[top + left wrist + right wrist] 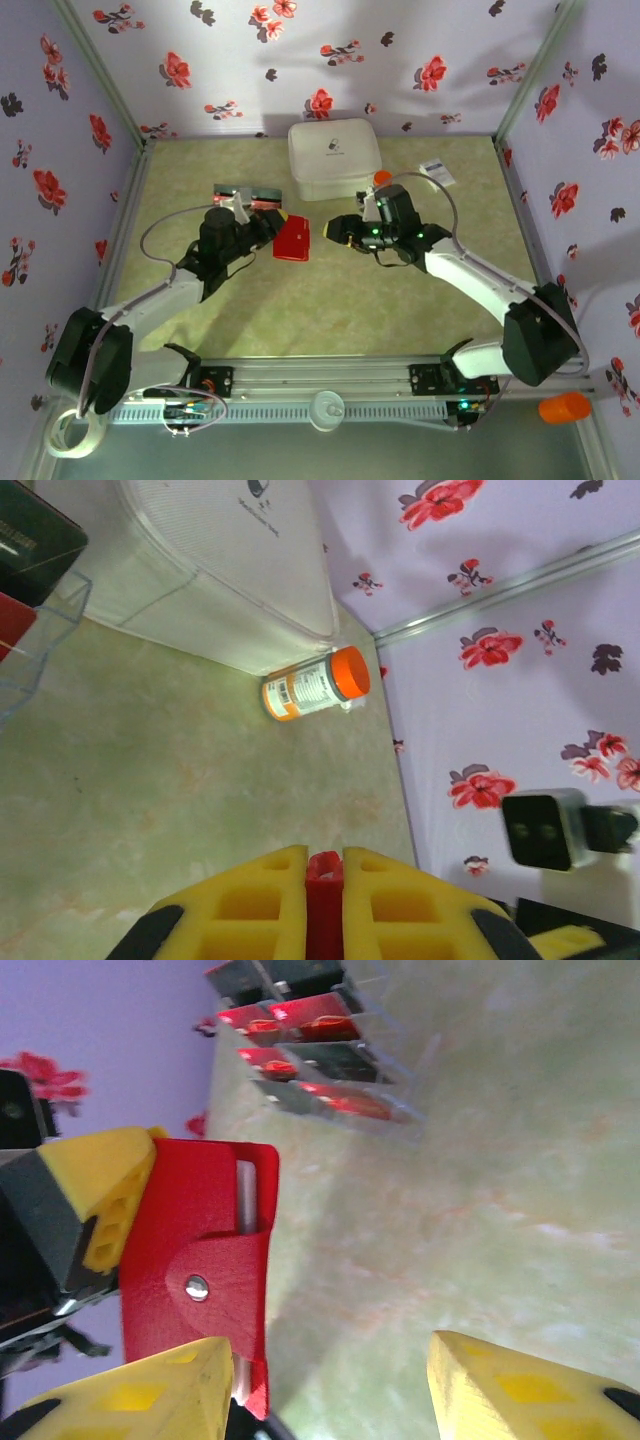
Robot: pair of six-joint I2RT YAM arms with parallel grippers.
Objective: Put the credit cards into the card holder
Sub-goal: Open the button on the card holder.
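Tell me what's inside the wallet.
In the wallet, a pale strip shows at the pocket mouth; lining or card, I cannot tell. The snap flap and red front cover everything deeper.

A white lidded box (pixel 334 158) sits upper centre on the green table (pixel 330 300). An orange-capped bottle (pixel 381 178) stands at its right. A clear card rack (pixel 248 196) stands at its left.

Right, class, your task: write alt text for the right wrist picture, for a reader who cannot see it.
The left gripper pinches the edge of a red wallet over a green table. The right gripper stands open, and a clear rack holding red cards sits beyond.
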